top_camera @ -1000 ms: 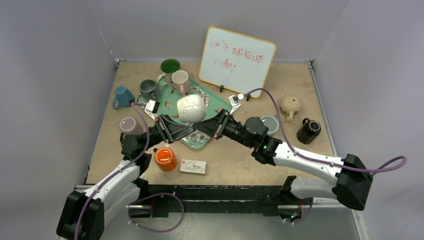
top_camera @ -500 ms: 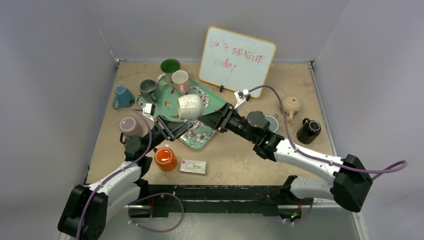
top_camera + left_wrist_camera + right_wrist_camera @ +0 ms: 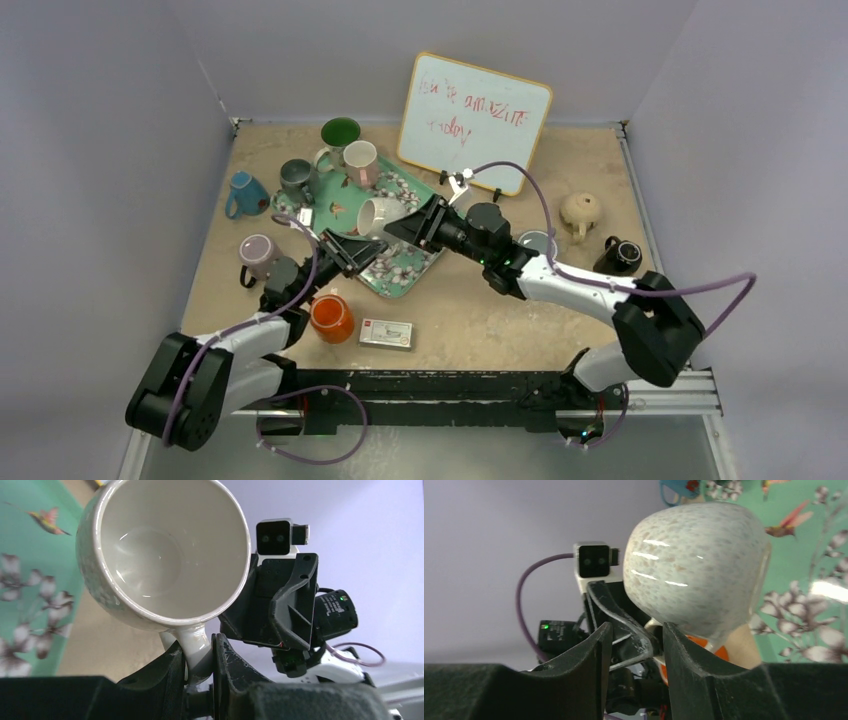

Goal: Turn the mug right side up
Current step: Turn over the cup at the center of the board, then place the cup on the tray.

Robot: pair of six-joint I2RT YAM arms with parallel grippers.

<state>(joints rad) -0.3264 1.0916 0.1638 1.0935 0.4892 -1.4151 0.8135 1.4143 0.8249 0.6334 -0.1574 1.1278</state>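
The white speckled mug (image 3: 377,213) hangs tilted on its side over the green floral tray (image 3: 404,272), its mouth facing my left arm. My left gripper (image 3: 360,243) is shut on the mug's handle (image 3: 196,647); the left wrist view looks straight into the empty mug (image 3: 165,555). My right gripper (image 3: 408,226) is open at the mug's rounded bottom. In the right wrist view the mug (image 3: 696,575) sits just above and right of the right gripper (image 3: 636,640), whose jaws stand apart with nothing between them.
Several mugs stand around the tray: orange (image 3: 331,317), pink (image 3: 257,250), blue (image 3: 243,192), grey (image 3: 296,176), green (image 3: 340,133), pale pink (image 3: 361,160). A whiteboard (image 3: 474,120) stands behind. A tan teapot (image 3: 580,212), a black mug (image 3: 617,262) and a small box (image 3: 386,333) are nearby.
Both arms have moved away and down with the mug. It has gone from bottom-up and high to lower over the tray, tipped on its side with its mouth showing.
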